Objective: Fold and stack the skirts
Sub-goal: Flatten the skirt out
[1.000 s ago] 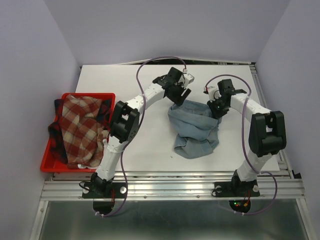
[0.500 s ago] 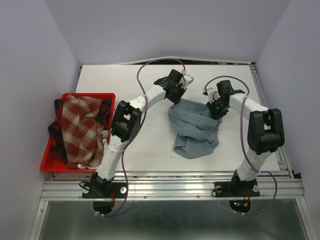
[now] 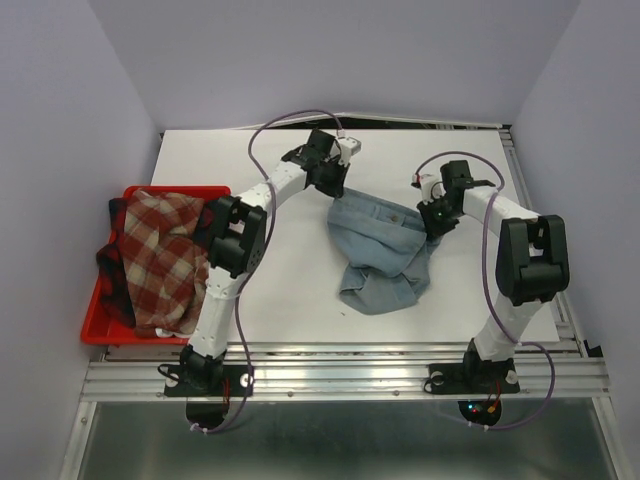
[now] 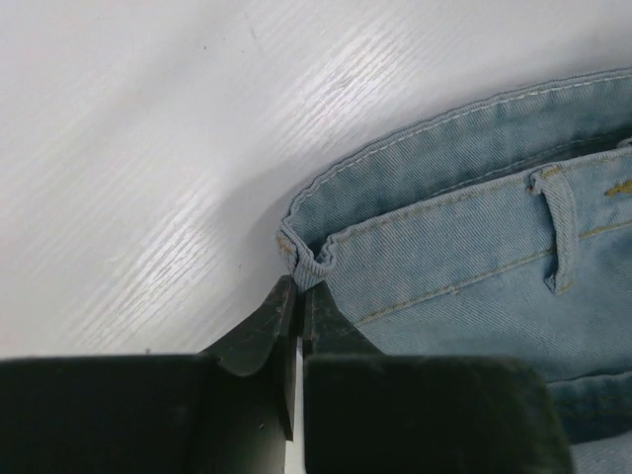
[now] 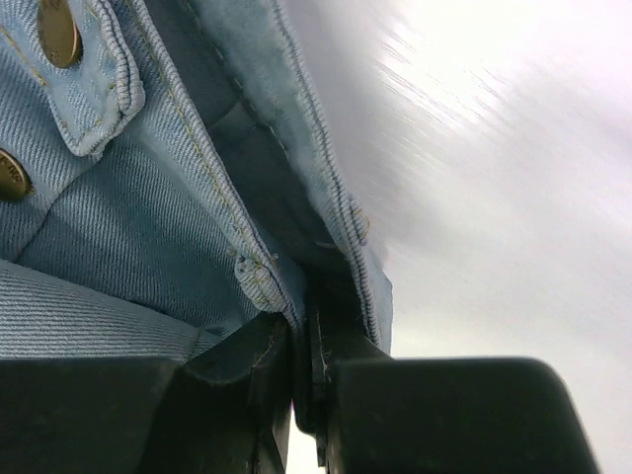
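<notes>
The denim skirt (image 3: 385,250) rests on the surface (image 3: 285,295), its waistband stretched between the arms. Left jaws pinch one corner and right jaws clamp the other, likely to spread it flat for folding. The check skirt (image 3: 160,260) sits in the tray (image 3: 175,190).

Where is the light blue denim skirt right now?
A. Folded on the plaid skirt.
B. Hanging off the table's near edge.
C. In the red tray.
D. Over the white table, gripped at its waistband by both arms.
D: the denim skirt spreads over the table, and both wrist views show jaws shut on its waistband edge.
</notes>
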You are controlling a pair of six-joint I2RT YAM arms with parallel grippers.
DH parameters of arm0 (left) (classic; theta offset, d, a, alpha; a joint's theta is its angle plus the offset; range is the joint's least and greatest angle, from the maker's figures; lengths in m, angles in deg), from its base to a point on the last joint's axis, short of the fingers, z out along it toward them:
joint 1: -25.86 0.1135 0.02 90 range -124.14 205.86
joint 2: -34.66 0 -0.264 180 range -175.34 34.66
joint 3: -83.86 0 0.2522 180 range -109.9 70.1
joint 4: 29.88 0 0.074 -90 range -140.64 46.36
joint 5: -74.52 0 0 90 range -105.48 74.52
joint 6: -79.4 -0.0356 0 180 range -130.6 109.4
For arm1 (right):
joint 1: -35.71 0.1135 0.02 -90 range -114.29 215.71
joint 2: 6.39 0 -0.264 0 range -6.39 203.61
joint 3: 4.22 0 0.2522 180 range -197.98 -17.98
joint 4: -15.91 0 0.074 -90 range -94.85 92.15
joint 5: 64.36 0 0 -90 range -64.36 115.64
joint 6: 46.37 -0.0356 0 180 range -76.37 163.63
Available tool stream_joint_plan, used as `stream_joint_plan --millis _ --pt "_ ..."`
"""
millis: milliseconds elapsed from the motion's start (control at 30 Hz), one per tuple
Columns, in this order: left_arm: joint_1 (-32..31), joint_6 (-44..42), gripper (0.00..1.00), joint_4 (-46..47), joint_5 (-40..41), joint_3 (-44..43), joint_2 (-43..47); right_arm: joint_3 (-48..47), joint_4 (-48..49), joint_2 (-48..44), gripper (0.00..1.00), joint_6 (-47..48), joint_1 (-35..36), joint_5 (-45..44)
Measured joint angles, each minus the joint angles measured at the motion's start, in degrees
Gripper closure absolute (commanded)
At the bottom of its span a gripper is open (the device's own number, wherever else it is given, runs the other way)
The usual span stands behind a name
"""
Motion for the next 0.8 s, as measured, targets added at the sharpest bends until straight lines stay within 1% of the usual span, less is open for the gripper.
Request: stream_joint_plan --millis 133,167,233,267,367,467,533,600,733,800 --pt "1.42 -0.09 1.00 0.35 -2.56 2.29 3.32 -0.02 0.50 0.00 0.89 -0.04 0.61 0.98" --pt "1.55 -0.17 1.00 0.42 -3.02 2.47 4.57 -0.09 0.55 0.00 0.90 -0.02 0.59 0.98" --pt "1.49 -0.48 1.00 0.42 -4.00 3.10 7.32 -0.50 0.50 -0.02 0.98 0.13 0.48 0.70" --pt "1.49 -0.61 1.00 0.46 -4.76 3.37 8.50 -0.94 0.50 -0.09 0.99 0.20 0.37 0.28" --pt "1.92 -0.92 1.00 0.44 -7.89 3.58 14.03 -4.09 0.15 -0.35 0.99 0.20 -0.31 -0.31" --pt "3.23 -0.96 1.00 0.22 -11.37 2.91 18.51 -11.21 0.33 -1.03 0.99 0.24 -1.79 -0.09" --pt "4.44 -1.03 1.00 -0.13 -14.27 0.96 20.15 -15.45 1.05 -2.84 0.99 0.68 -2.43 0.04" --pt "5.92 -1.18 1.00 0.20 -16.68 -0.39 21.75 -18.80 1.22 -6.36 0.99 1.36 -2.56 0.31" --pt "8.15 -2.14 1.00 0.79 -21.46 0.31 26.67 -22.01 1.20 -13.44 0.99 2.56 -2.54 2.12" --pt "8.28 -2.58 1.00 3.63 -23.56 4.52 32.02 -22.40 1.18 -16.61 0.98 3.28 -2.54 2.60"
